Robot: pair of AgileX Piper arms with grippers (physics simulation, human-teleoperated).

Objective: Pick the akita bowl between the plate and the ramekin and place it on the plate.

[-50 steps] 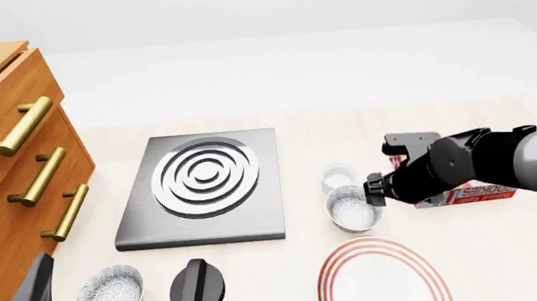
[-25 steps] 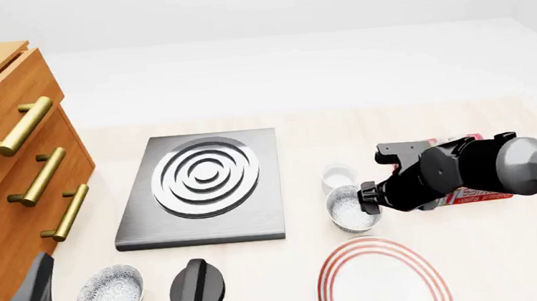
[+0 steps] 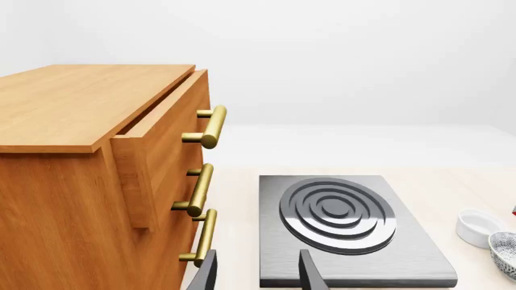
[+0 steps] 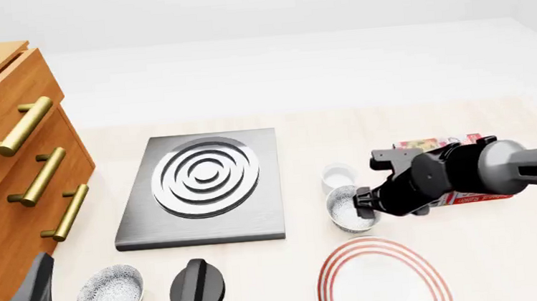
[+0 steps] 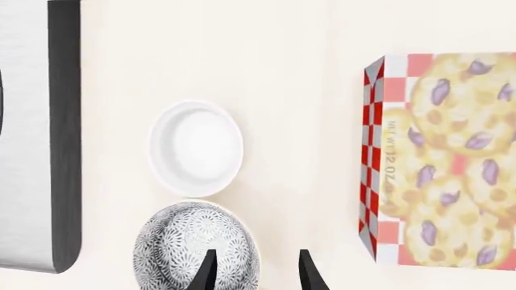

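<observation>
The table is a pale, cream-coloured surface, and the biggest thing on it is the wooden chest of drawers at the far left, with three brass bar handles down its front. Next to it, toward the middle, lies the grey metal stove slab with its raised concentric rings. The right arm reaches in from the right, dark and bulky, bent down over the bowls. At the near edge sits the plate, white with red rings, partly cut off by the frame. Behind the arm lies a cookie box, red-checked at its side with biscuits printed on top. A black stove knob stands near the front, and just left of it rests a second speckled bowl. The akita bowl sits on the table between the plate and the ramekin, almost touching the ramekin. The right gripper hangs over the bowl's right edge with its two dark fingers parted; one finger is over the speckled inside, the other over the table just outside the rim, not closed on anything. The left gripper is down in the near left corner by the drawers, fingers apart and holding nothing.
</observation>
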